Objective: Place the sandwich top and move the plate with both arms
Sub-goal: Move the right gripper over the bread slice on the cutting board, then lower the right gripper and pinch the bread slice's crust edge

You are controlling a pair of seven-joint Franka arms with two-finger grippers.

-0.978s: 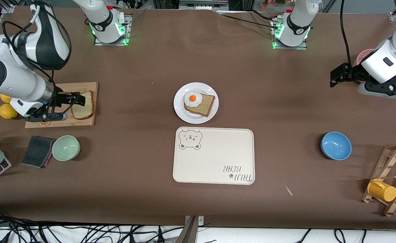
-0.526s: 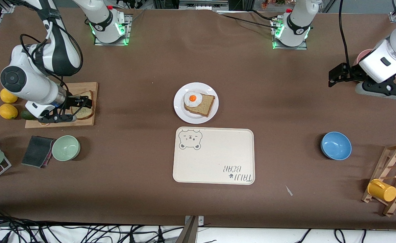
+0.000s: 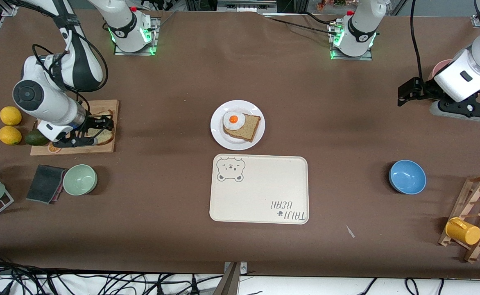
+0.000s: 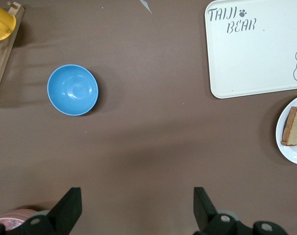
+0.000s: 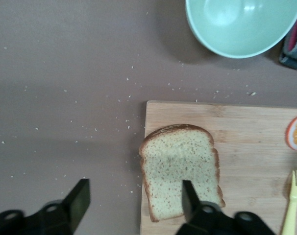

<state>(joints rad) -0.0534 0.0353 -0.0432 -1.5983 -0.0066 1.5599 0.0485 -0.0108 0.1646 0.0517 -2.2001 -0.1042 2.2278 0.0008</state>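
The right gripper point(image 3: 100, 128) is found low over the wooden cutting board point(image 3: 100, 146) at the right arm's end of the table, its fingers spread apart with one finger point(image 5: 190, 198) over the sandwich top point(image 5: 180, 169), which lies flat on the board and is not yet clamped. The plate point(image 3: 219, 135), bearing the egg-topped slice point(image 3: 243, 125), is set mid-table, just farther from the front camera than the bear tray point(image 3: 260, 190). The left gripper point(image 3: 404, 95) is held waiting, fingers wide and empty, above bare table at the left arm's end.
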